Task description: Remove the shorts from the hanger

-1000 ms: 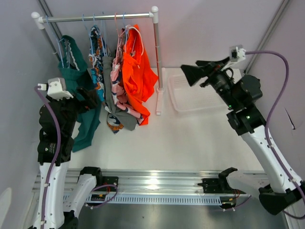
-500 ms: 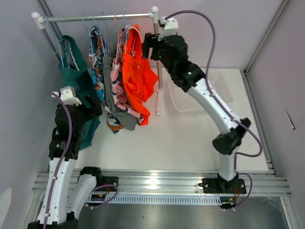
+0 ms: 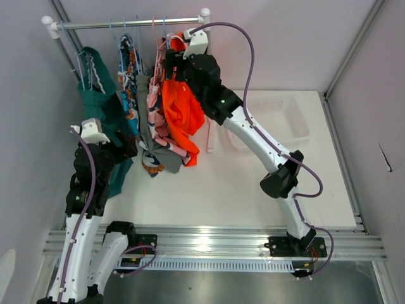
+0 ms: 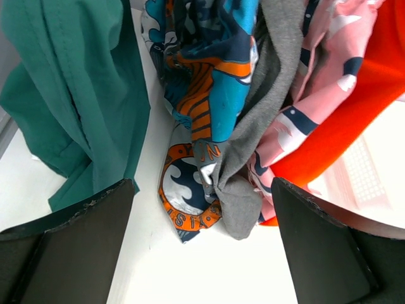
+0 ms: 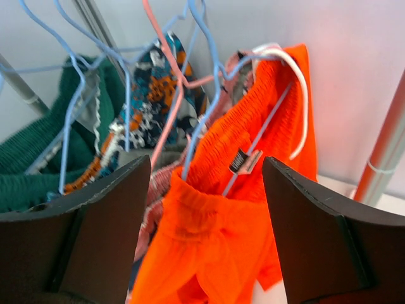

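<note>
- R gripper (image 5: 207, 161): fingers wide apart, holding nothing. It's up by the rail (image 3: 126, 24), w/ the orange shorts (image 5: 221, 247) right in front.
- Orange shorts hang long-way down from a blue hanger (image 5: 197, 114). R arm is nearer.
- L gripper (image 4: 202, 187): wide apart too, empty, low by the teal shorts (image 4: 69, 95).
- White table (image 3: 240, 183) underneath looks to have room; tray (image 3: 281, 123) near the pole.
</note>
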`<state>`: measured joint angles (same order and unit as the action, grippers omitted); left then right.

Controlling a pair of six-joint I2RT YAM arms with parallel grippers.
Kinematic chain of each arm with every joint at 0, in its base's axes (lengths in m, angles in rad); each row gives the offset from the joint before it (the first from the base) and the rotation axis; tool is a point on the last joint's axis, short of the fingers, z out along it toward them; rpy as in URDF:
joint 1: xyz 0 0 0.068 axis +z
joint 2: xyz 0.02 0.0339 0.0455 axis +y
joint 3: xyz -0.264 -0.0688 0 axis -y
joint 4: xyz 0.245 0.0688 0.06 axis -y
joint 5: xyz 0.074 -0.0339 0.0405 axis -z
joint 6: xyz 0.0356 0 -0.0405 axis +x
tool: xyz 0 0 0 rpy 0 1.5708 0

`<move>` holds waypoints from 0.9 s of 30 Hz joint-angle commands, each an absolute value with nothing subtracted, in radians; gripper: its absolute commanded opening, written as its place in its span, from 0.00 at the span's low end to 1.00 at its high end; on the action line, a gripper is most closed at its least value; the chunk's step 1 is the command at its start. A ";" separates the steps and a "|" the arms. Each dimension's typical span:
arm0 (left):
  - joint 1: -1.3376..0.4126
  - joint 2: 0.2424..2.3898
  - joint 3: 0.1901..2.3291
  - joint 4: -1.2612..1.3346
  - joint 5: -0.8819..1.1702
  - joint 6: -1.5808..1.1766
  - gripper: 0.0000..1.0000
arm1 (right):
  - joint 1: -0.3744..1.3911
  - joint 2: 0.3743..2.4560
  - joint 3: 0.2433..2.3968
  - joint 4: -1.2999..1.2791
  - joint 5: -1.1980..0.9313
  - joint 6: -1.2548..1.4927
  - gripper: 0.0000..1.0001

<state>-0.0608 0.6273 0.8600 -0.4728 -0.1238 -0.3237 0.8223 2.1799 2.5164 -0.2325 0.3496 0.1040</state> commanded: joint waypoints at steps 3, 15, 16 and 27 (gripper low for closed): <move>-0.081 0.615 0.867 -0.428 -0.081 -0.325 0.96 | 0.845 2.192 2.559 -0.115 0.409 0.109 0.84; -0.195 0.849 1.271 -0.374 0.072 -0.264 0.99 | 0.931 1.448 1.659 0.250 0.814 -0.052 0.99; -0.195 0.883 1.302 -0.371 0.087 -0.264 0.99 | 0.928 1.378 1.509 0.270 0.830 -0.035 0.99; -0.219 1.527 2.014 -0.535 0.163 -0.317 0.99 | 0.910 0.801 1.108 -0.213 0.813 0.332 0.99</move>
<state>-0.1955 1.3972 1.8896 -0.4442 0.1192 -0.2909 0.9062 0.8173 1.1946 -0.0055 0.7902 0.1959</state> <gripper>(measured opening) 0.993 0.993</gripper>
